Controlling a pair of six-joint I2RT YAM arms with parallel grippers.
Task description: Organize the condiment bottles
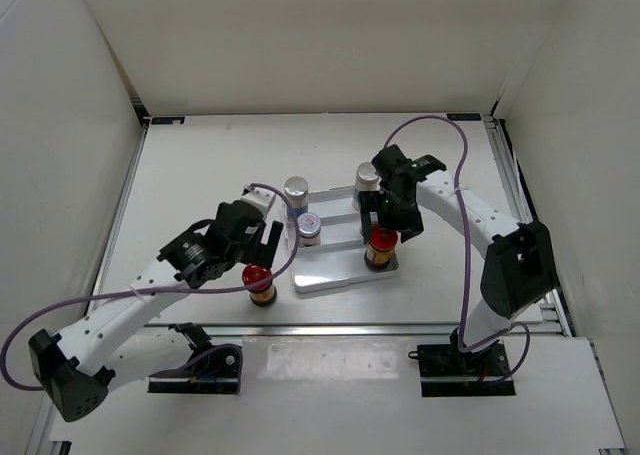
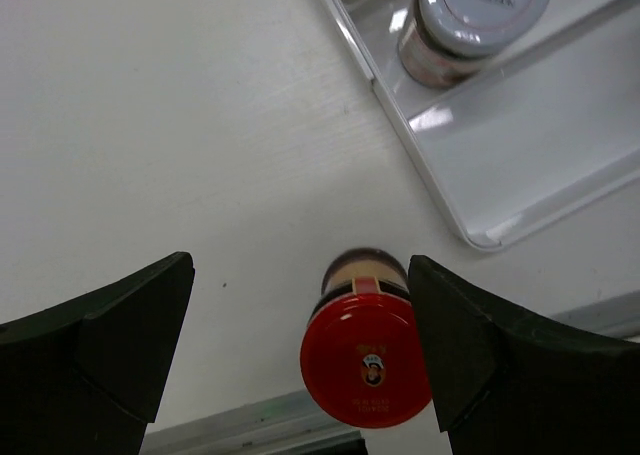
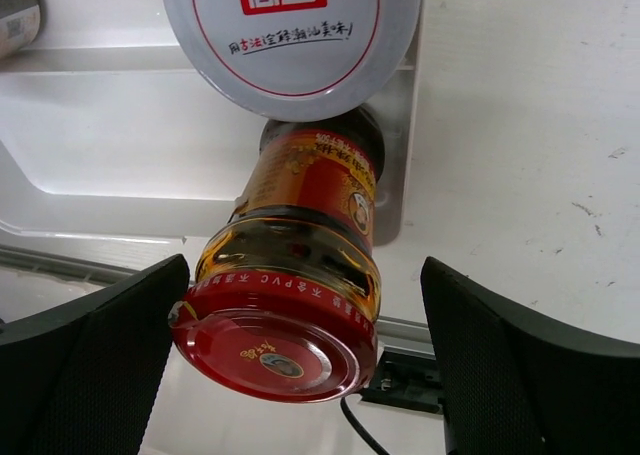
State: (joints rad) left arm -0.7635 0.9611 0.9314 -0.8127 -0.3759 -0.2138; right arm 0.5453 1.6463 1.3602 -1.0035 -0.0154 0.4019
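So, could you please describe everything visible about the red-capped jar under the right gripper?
The red-capped jar stands upright in the near right corner of the white tray. Glossy red cap, amber glass, orange-red printed label. The open right gripper straddles it without gripping; a tall silver-capped jar stands just behind.

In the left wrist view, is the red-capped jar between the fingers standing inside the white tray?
No, the red-capped jar stands on the table, outside the tray.
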